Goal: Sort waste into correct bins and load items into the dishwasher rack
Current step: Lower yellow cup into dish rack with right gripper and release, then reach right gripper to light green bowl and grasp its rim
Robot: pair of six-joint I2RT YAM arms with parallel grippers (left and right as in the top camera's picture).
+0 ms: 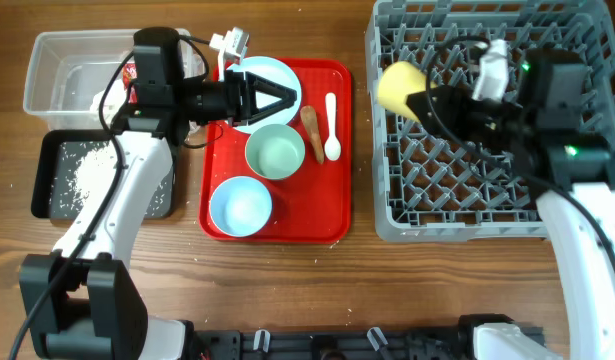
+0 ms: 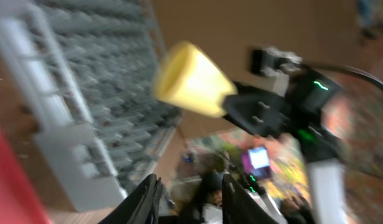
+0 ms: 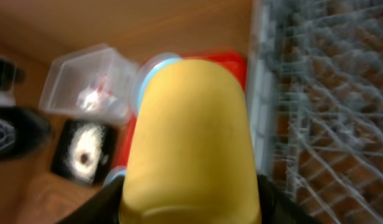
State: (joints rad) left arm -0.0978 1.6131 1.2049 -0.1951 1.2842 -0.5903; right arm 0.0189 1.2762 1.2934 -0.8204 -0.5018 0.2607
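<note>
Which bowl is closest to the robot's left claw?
The mint-green bowl in the middle of the red tray. It sits just beside the left gripper, while the light blue bowl lies farther off in a tray corner.

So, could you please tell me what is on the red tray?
A pale blue plate, a mint bowl, a pale blue bowl, a brown stick scrap and a white spoon. The left tool covers part of the plate.

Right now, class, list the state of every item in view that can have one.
Small yellow cup: gripped by right hand, over grey pegged rack.
Left hand: open, empty.
Pale mint bowl: upright, empty.
Pale blue bowl: upright, empty.
White plastic spoon: lying flat.
Black rectangular tray: holds white rice.
</note>
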